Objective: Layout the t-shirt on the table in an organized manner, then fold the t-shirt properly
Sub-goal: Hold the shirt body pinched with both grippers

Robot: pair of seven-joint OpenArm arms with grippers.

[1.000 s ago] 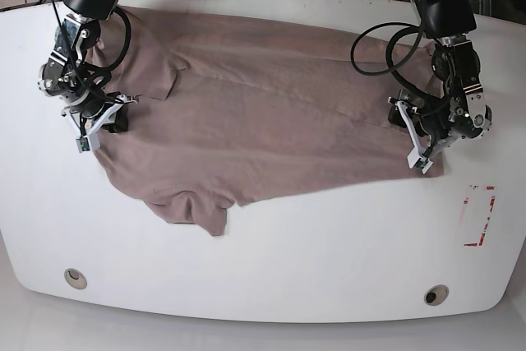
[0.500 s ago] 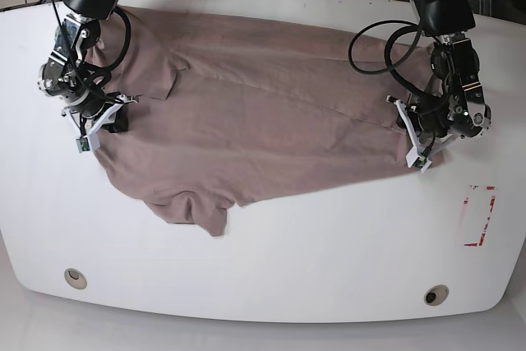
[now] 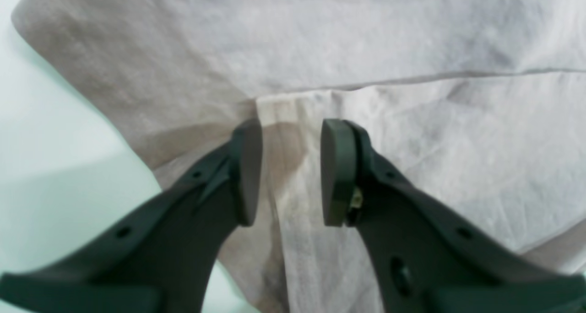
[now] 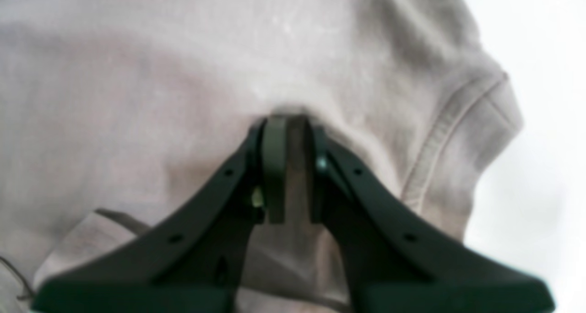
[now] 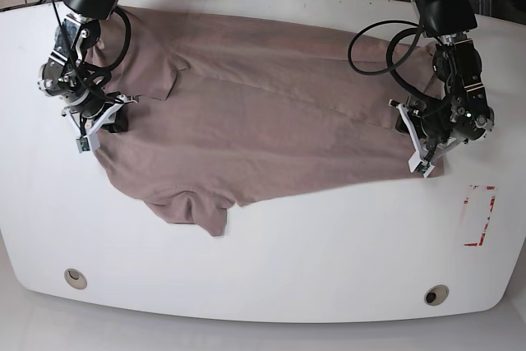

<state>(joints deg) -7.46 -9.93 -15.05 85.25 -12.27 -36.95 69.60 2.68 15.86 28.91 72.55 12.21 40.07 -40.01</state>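
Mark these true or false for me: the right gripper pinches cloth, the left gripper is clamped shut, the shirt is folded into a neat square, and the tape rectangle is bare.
1. The right gripper pinches the t-shirt. True.
2. The left gripper is clamped shut. False: its jaws stand apart over the cloth.
3. The t-shirt is folded into a neat square. False: it lies spread and wrinkled on the table.
4. The red-white tape rectangle is bare. True.

The base view looks steeply down on the whole table [image 5: 263, 285] from its 6 o'clock side. Both wrist views sit close behind their jaws, sharing the t-shirt [image 5: 263, 113] with it.
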